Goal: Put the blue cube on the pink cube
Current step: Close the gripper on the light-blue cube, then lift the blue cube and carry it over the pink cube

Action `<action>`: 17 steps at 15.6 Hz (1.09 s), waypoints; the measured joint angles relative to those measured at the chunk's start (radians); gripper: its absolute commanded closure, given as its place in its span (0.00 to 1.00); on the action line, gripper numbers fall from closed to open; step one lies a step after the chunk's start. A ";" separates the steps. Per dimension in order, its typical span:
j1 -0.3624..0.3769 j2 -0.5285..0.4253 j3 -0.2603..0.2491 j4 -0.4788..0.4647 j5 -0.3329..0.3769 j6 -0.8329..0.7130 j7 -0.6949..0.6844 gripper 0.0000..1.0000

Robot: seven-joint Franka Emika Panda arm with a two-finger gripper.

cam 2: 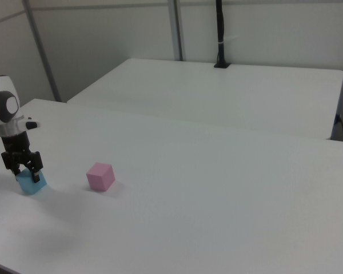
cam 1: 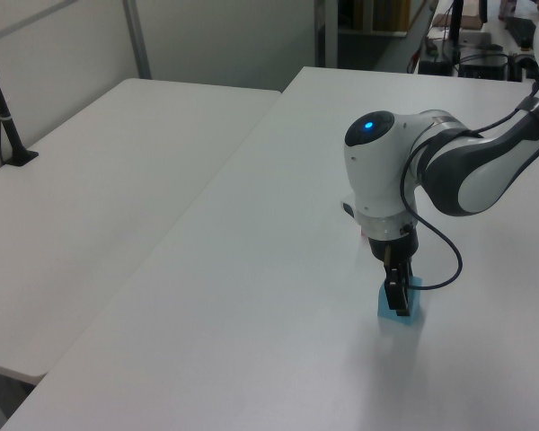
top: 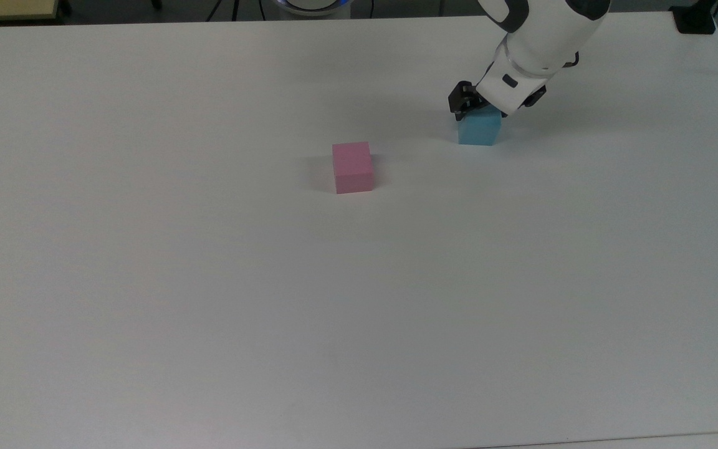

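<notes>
The blue cube (top: 478,132) sits on the white table (top: 209,280) at the top view's upper right. My gripper (top: 485,111) is lowered over it and open, one black finger on each side of the cube's upper half. From the right view, the gripper (cam 2: 26,170) straddles the blue cube (cam 2: 32,184) at the far left. In the left view a finger covers part of the blue cube (cam 1: 415,307). The pink cube (top: 353,166) rests alone near the table's middle, to the top view's left of the blue one, and the pink cube (cam 2: 99,176) shows again in the right view.
A second white table (cam 2: 228,91) stands beside this one with a black post (cam 2: 219,34) on it. The same black post (cam 1: 4,112) rises at the left view's left. A cable (cam 1: 440,269) loops off the arm's wrist.
</notes>
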 measured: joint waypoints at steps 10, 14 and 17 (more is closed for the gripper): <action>-0.087 -0.141 -0.038 0.098 -0.007 -0.164 -0.060 0.98; -0.141 -0.193 -0.140 0.180 -0.001 -0.269 -0.210 0.97; -0.177 -0.191 -0.209 0.195 0.002 -0.272 -0.318 0.97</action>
